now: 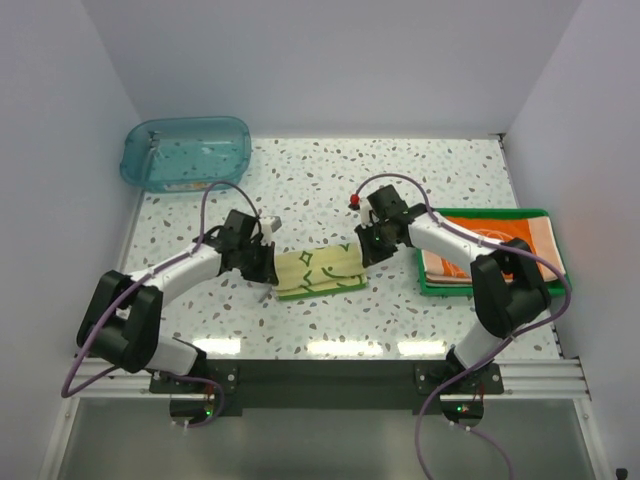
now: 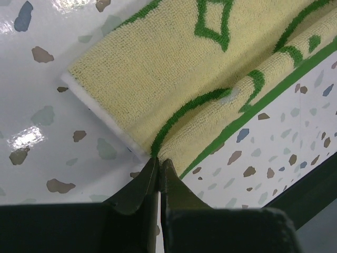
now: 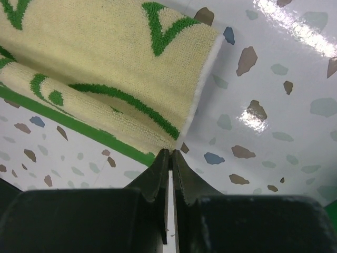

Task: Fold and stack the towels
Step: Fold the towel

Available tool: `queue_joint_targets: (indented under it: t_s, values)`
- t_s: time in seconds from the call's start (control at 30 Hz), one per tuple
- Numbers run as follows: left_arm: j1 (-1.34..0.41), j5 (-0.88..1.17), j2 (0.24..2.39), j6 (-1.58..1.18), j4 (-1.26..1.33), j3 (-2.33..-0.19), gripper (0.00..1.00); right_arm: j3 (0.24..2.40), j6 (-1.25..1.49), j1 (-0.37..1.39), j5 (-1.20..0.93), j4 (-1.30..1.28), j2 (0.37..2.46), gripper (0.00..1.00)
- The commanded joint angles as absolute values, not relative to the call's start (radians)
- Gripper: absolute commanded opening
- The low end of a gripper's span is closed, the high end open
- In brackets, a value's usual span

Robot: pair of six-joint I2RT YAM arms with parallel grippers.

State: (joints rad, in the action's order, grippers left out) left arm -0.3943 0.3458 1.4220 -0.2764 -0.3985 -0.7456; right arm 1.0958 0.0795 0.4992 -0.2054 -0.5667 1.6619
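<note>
Towel inspection: the green towel (image 1: 318,272) lies at mid-worktop (image 1: 400,180) between the two arms, pale yellow reverse up and green border along its near edge. A lengthwise crease shows in the left wrist view (image 2: 158,79) and the right wrist view (image 3: 105,52). Left hand (image 1: 271,283) is clenched on the towel's near left corner, its tips meeting right where the crease reaches the edge (image 2: 159,163). Right hand (image 1: 366,256) is clenched at the near right corner, its tips closed on the pale yellow fold just off the green border (image 3: 169,155). One hand at each end appears meant to keep the cloth taut and square, so the edge can be carried over evenly; judged to be a fold in progress, not finished. An orange towel (image 1: 535,235) sits in the green tray (image 1: 500,211) at right, well apart, most likely the stacking place. Striped towel cannot be made out. A blue basin (image 1: 185,150) stands at the far left, uninvolved.
</note>
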Motion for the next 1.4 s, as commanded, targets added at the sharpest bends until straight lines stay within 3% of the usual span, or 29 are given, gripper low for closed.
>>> queue_joint_targets:
  t_s: [0.0, 0.37, 0.7, 0.9, 0.93, 1.07, 1.23, 1.37]
  values:
    - [-0.394, 0.298, 1.428, -0.291, -0.374, -0.744, 0.01, 1.086, 0.092, 0.499, -0.196, -0.543, 1.646, 0.0]
    - [-0.397, 0.249, 1.381, -0.284, -0.413, -0.799, 0.03, 1.097, 0.106, 0.506, -0.198, -0.561, 1.611, 0.0]
    - [-0.408, 0.287, 1.425, -0.282, -0.391, -0.747, 0.13, 1.054, 0.126, 0.526, -0.23, -0.534, 1.634, 0.04]
    - [-0.416, 0.318, 1.375, -0.288, -0.405, -0.747, 0.34, 1.048, 0.133, 0.552, -0.275, -0.554, 1.603, 0.21]
    - [-0.416, 0.319, 1.34, -0.288, -0.414, -0.752, 0.47, 1.046, 0.133, 0.558, -0.279, -0.563, 1.579, 0.23]
    - [-0.419, 0.325, 1.235, -0.281, -0.459, -0.75, 0.69, 1.013, 0.127, 0.604, -0.304, -0.62, 1.507, 0.28]
    - [-0.422, 0.339, 1.155, -0.311, -0.495, -0.761, 0.69, 0.989, 0.147, 0.614, -0.262, -0.647, 1.419, 0.28]
    - [-0.433, 0.356, 1.187, -0.347, -0.48, -0.817, 0.58, 1.034, 0.196, 0.615, -0.212, -0.579, 1.405, 0.28]
